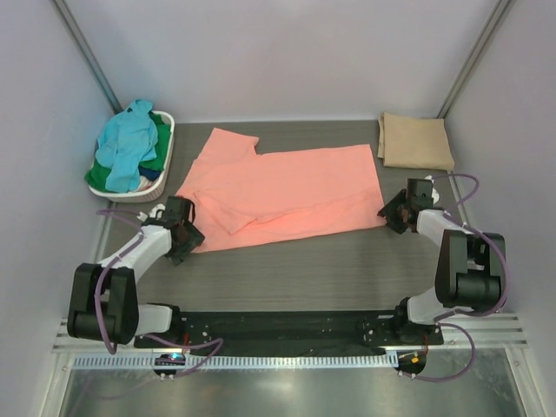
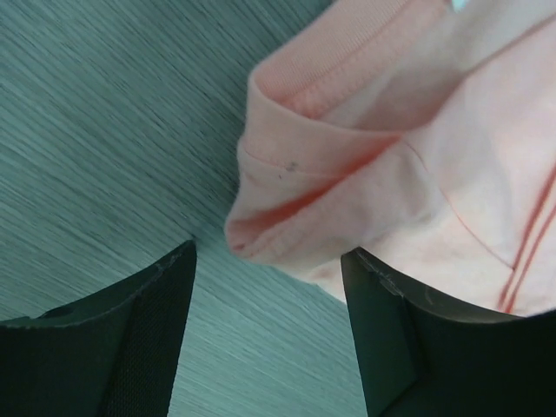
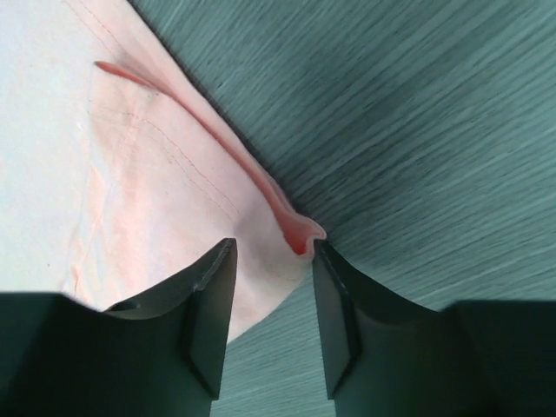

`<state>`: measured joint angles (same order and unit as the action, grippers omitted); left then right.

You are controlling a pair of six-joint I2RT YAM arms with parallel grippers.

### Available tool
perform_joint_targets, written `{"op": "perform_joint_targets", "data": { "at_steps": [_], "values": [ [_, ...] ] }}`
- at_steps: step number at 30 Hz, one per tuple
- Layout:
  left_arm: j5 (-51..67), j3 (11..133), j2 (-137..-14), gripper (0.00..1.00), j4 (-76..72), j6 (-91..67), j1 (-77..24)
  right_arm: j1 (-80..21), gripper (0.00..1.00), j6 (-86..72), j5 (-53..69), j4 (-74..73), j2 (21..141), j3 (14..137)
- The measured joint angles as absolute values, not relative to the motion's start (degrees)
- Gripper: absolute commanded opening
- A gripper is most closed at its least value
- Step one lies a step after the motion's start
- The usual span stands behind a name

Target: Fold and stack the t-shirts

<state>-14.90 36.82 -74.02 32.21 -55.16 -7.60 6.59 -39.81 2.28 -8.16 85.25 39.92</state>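
Now the salmon-pink t-shirt lies flat in the middle of the table. The left claw sits at its near left corner with fingers spread wide and the cloth's edge just ahead of them, not pinched. The right claw sits at the near right corner, fingers a little apart with the corner poking up between them. A folded tan t-shirt rests far right, and a light blue t-shirt tops the white basket far left.
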Motion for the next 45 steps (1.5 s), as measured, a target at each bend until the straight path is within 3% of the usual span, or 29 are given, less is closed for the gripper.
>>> {"op": "perform_joint_targets", "data": {
  "at_steps": [4, 6, 10, 11, 12, 18, 23, 33, 40, 42, 43, 44, 45],
  "values": [
    [-16.3, 37.0, -75.7, 0.65, 30.5, -55.5, -6.7, 6.7, 0.15, -39.8, 2.9, -5.8, 87.0, 39.9],
    [-17.4, 37.1, -76.1, 0.57, 30.2, -55.5, -6.6, 6.7, 0.05, -39.9, 3.5, -5.0, 87.8, 39.9],
    [-19.6, 37.8, -77.5, 0.18, 29.9, -55.4, -6.3, 6.8, 0.01, -40.4, 4.5, -3.5, 88.9, 40.1],
    [-19.8, 38.6, -78.4, 0.01, 29.8, -54.9, -6.3, 6.8, 0.01, -40.6, 4.9, -3.4, 89.3, 40.5],
    [-19.9, 39.6, -79.3, 0.0, 29.8, -54.9, -6.3, 6.8, 0.01, -40.7, 5.2, -3.6, 89.8, 41.1],
    [-18.9, 53.3, -81.9, 0.0, 31.3, -52.9, -6.3, 6.7, 0.01, -40.7, 7.4, -10.8, 93.0, 52.2],
    [-19.6, 55.5, -66.5, 0.0, 31.6, -53.3, -5.7, 7.6, 0.01, -40.0, 5.0, -13.9, 78.0, 53.7],
    [-14.8, 33.9, -56.8, 0.04, 36.7, -56.1, -4.7, 10.3, 0.01, -40.4, 4.0, -20.3, 65.4, 30.2],
    [-13.4, 31.3, -44.6, 0.16, 43.3, -58.3, -4.9, 13.7, 0.01, -41.4, 2.9, -27.1, 52.6, 25.1],
    [-13.1, 31.3, -42.5, 0.27, 44.1, -59.0, -4.9, 14.3, 0.01, -41.8, 2.7, -28.3, 49.7, 25.1],
    [-13.0, 31.3, -41.9, 0.28, 44.5, -59.6, -5.0, 14.5, 0.05, -42.0, 2.7, -29.1, 48.1, 25.1],
    [-12.8, 31.3, -41.5, 0.31, 45.0, -60.1, -5.1, 14.6, 0.21, -42.2, 2.7, -29.8, 46.6, 25.0],
    [-12.6, 31.3, -41.3, 0.39, 45.3, -60.4, -5.1, 14.7, 0.31, -42.6, 2.8, -30.6, 45.1, 24.9]
  ]
}}
